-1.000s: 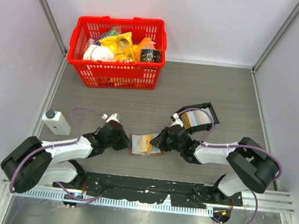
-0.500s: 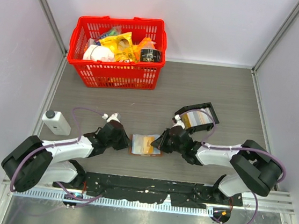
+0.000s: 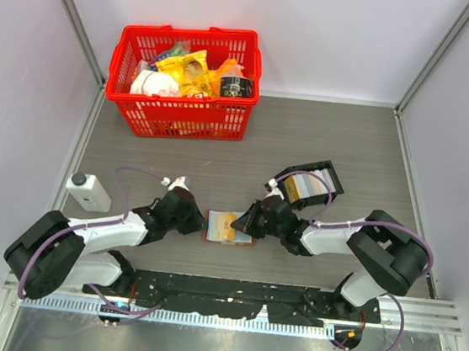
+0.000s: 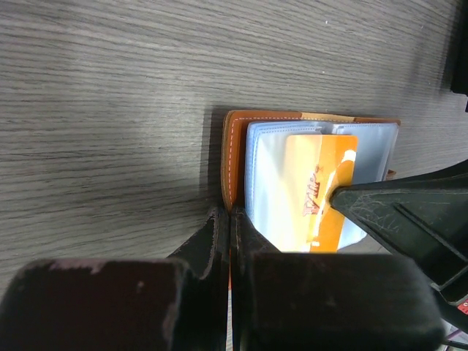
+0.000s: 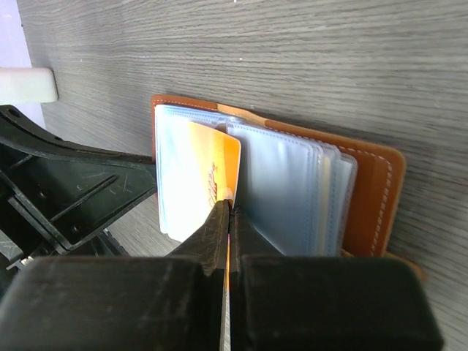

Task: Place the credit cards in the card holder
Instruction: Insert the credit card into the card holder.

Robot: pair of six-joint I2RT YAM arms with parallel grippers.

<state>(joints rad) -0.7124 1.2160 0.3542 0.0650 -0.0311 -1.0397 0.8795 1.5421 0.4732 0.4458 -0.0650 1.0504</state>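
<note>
At the bottom of the overhead view the two arm bases sit on a black rail, and both arms reach inward to meet over the card holder [image 3: 228, 227], which lies open on the grey wood-grain bench [image 3: 340, 137] just below the middle of the frame. The left pincer [image 3: 196, 221] comes in from the left with its jaws pressed together at the holder's brown leather edge; in its own wrist view the closed tips sit right at the stitched border of the card holder [image 4: 235, 157], though whether they pinch the leather or only press on it cannot be told. The right pincer [image 3: 246, 222] comes in from the right, also closed, and its wrist view shows the tips clamped on the lower edge of a yellow-orange card [image 5: 213, 172] lying among the holder's clear blue-tinted sleeves [image 5: 281, 194]. The same yellow-orange card [image 4: 320, 191] shows in the left wrist view, lying on the sleeves with the right pincer's dark finger touching its right edge. Further up and to the right, a small black tray [image 3: 310, 184] holds more cards [image 3: 308, 186]. At the left edge a small white bottle [image 3: 88, 192] lies on the bench. In the upper left stands a red basket [image 3: 182, 114] filled with packaged goods.
</note>
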